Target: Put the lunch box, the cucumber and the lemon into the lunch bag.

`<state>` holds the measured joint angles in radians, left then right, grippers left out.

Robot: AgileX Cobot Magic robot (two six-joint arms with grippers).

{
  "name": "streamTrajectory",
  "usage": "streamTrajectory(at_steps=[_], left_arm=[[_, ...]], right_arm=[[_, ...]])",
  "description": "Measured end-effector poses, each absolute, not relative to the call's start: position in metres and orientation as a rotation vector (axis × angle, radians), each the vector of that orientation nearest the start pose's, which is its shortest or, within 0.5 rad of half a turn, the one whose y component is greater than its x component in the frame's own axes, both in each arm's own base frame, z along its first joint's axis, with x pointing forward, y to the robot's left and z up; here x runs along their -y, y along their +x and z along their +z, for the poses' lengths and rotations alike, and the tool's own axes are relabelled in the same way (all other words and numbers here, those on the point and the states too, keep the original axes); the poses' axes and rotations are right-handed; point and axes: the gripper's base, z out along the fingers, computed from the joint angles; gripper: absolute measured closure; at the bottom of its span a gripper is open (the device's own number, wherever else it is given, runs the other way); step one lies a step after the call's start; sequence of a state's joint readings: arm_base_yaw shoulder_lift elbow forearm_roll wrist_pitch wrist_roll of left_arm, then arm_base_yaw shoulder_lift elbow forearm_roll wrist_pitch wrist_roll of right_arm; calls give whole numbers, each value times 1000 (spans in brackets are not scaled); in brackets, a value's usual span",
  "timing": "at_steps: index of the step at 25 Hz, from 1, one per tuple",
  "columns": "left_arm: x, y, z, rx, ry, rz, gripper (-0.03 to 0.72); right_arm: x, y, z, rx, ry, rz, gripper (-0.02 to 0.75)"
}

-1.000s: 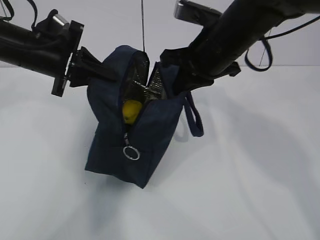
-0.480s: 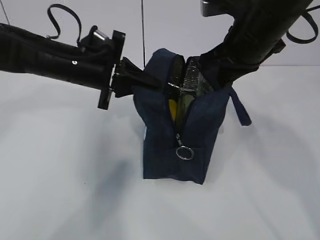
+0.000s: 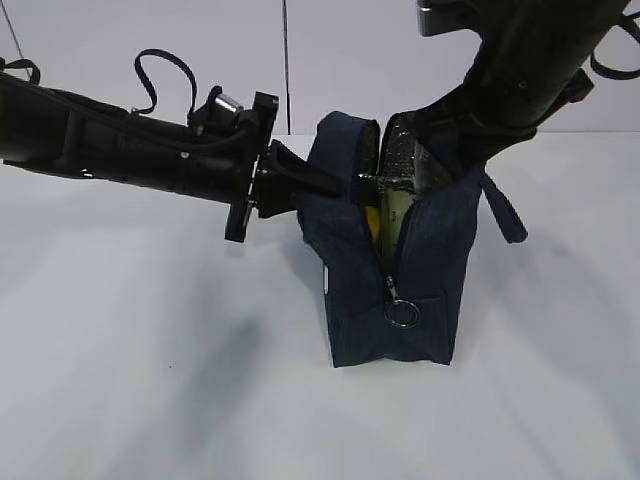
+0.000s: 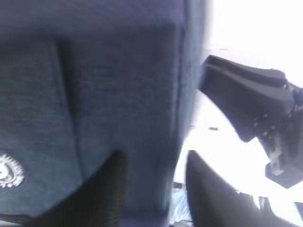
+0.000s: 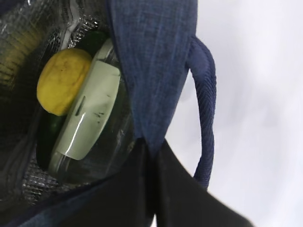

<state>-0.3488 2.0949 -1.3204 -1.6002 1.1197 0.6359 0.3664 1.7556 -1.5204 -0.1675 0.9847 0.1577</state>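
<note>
Your right wrist view showed lemon (image 5: 63,81), cucumber (image 5: 47,137), lunch box (image 5: 90,116) inside; the exterior view hid only the cucumber. Both grippers (image 4: 154,189) (image 5: 151,189) pinched the lunch bag (image 3: 345,250) walls.

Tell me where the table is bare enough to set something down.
Bare table lies left of and in front of the lunch bag, under the left arm, and right of it past the loop handle. Crowded: the bag mouth, holding lemon, lunch box and cucumber.

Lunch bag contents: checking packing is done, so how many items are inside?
3: yellow oval lemon, clear sage-lidded lunch box beside it, dark green cucumber beneath the lemon. Others may be hidden.
</note>
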Motion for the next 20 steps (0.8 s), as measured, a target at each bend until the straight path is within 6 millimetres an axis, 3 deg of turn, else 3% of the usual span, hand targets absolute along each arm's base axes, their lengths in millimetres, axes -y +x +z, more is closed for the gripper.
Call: streamTrajectory(at_steps=[4, 7, 9, 13, 20], left_arm=[[219, 362, 183, -2476, -44, -1911, 564], [219, 364, 185, -2446, -77, -1937, 419], [219, 364, 187, -2430, -94, -1953, 357], [220, 365, 191, -2382, -124, -2016, 321], [220, 366, 193, -2358, -142, -2043, 329]], right_arm=[[-125, 361, 298, -2630, -349, -50, 698], [-125, 363, 299, -2603, -350, -45, 612], [-126, 364, 300, -2590, -351, -43, 508], [-126, 365, 300, -2585, -350, -43, 386], [-122, 363, 313, -2611, -350, -103, 359]])
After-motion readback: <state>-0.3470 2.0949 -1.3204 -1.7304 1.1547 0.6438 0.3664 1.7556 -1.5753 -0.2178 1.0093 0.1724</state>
